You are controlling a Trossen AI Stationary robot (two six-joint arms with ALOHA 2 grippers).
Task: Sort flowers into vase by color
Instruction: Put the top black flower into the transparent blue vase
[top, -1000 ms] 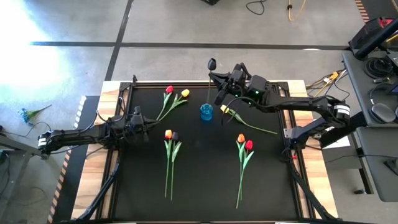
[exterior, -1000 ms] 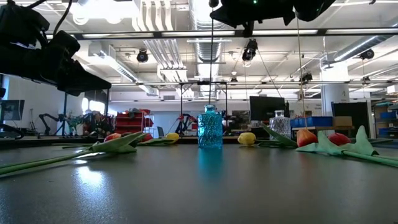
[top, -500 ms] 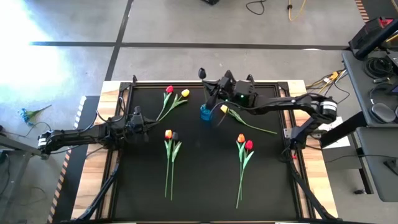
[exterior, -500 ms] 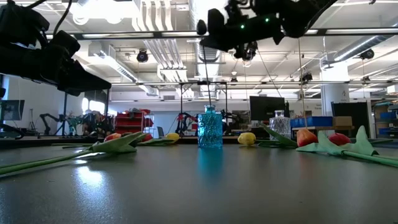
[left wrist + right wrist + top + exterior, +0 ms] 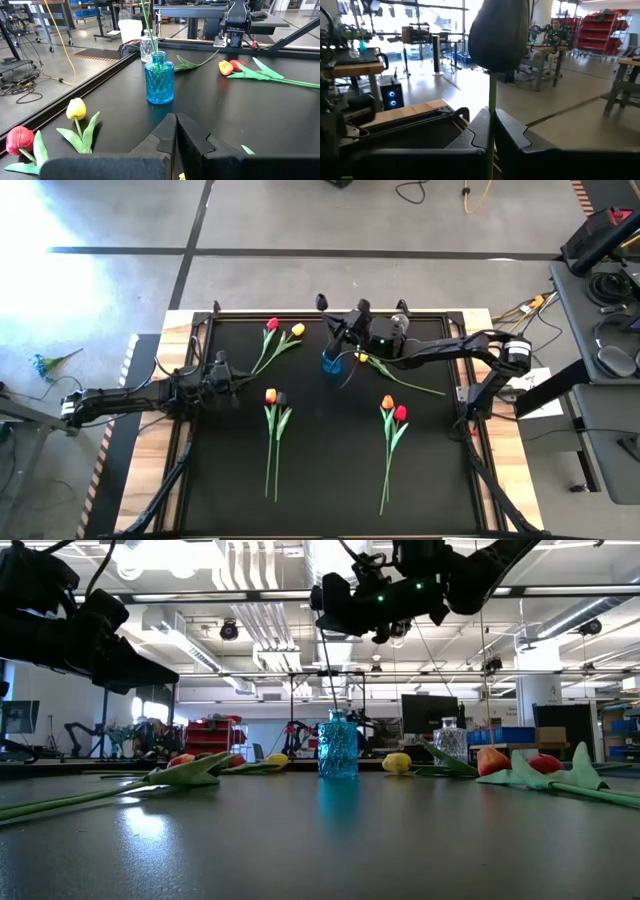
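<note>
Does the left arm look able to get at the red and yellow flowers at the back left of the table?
Probably yes. The left gripper, shut and empty, hovers just beside the red flower and yellow flower, with bare black table between. The right gripper is busy at the blue vase.

a clear glass bottle [image 5: 146,48] stands on the table.

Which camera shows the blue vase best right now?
The left wrist view: the blue vase stands close and unblocked, a green stem in its neck. High view shows it small, beside the right end effector; low view side-on; right wrist view misses it.
</note>
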